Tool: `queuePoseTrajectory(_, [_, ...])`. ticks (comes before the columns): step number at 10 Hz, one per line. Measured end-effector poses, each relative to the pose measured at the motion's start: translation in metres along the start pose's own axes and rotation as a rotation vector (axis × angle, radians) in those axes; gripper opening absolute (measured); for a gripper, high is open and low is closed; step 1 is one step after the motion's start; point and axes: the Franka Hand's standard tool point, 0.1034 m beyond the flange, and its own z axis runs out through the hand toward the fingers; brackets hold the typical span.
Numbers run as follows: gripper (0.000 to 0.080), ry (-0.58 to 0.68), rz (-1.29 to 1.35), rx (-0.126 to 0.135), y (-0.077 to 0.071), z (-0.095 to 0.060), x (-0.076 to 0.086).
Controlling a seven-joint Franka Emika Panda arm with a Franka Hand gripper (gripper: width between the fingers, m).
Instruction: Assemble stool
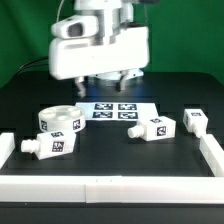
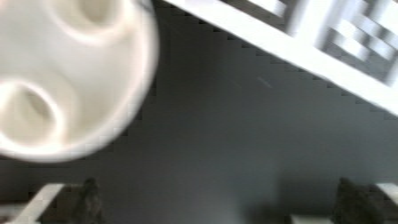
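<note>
white two-finger gripper (image 1: 112, 86) hung above the far part of the black table (image 1: 100, 160), beside the thin flat white marker board (image 1: 112, 108) with its printed square tags. fingers (image 1: 101, 88) spread wide, pinching nothing; in the wrist view the two dark fingertips (image 2: 63, 203) stood far apart with only bare black table between them. the small white plastic stool lay in loose parts on the table. its seat (image 1: 62, 120), a round white disc with tags on its rim, lay flat just beside the marker board on the exterior view's left. the wrist view showed the seat (image 2: 63, 70) blurred, oval sockets facing up, near the marker board (image 2: 320, 40) and apart from the fingertips. first leg (image 1: 50, 146), stubby, white and blocky with a tag, lay nearer the camera than the seat, close to the left rail (image 1: 8, 148), a long white border piece. second leg (image 1: 156, 128) lay near the board on the exterior view's right. third leg (image 1: 194, 121) lay further right, near the right rail (image 1: 214, 152). front rail (image 1: 110, 186) ran along the near edge.
</note>
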Motion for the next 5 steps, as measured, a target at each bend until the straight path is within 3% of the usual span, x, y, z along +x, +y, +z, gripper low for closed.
queuePoseTrajectory(3, [0.0649,-0.009,0.0,0.007,0.0,0.003,-0.002])
queuePoseTrajectory(5, [0.0649,-0.047,-0.009,0.029,0.014,0.02,-0.033])
